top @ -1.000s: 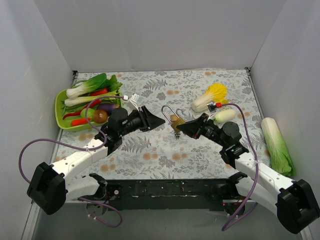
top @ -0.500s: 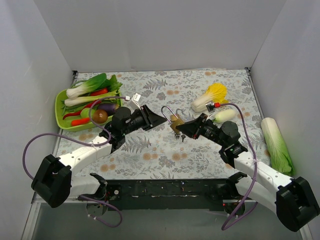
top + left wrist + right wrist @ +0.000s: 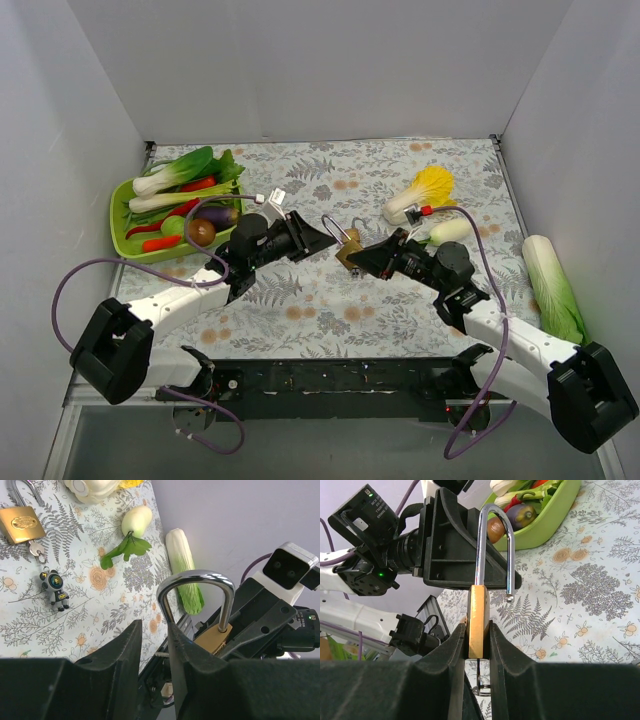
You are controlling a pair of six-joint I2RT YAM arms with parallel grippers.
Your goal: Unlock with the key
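Observation:
My right gripper [image 3: 479, 625] is shut on the flat sides of a brass padlock [image 3: 479, 610] and holds it upright. Its steel shackle [image 3: 494, 515] stands raised, with one leg free of the body. The key [image 3: 479, 669], dark and edge-on with a wire ring, hangs under this padlock between my fingers. My left gripper [image 3: 155, 626] faces the padlock [image 3: 216, 639] from the other side, close to the shackle [image 3: 196, 575]. Its jaws stand a narrow gap apart with nothing between them. In the top view both grippers, left [image 3: 328, 240] and right [image 3: 360, 262], meet at mid-table.
A second brass padlock [image 3: 19, 523] lies flat on the floral mat with its own key [image 3: 35, 548] and a small robot charm [image 3: 55, 587]. A green tray [image 3: 122, 215] of vegetables is far left. A yellow cabbage [image 3: 422, 192], a white radish [image 3: 450, 232] and a napa cabbage [image 3: 552, 290] lie right.
My left gripper has edged right, towards the held padlock. My right gripper has shifted slightly left. The small charm seen below the padlock half a second ago is still in view.

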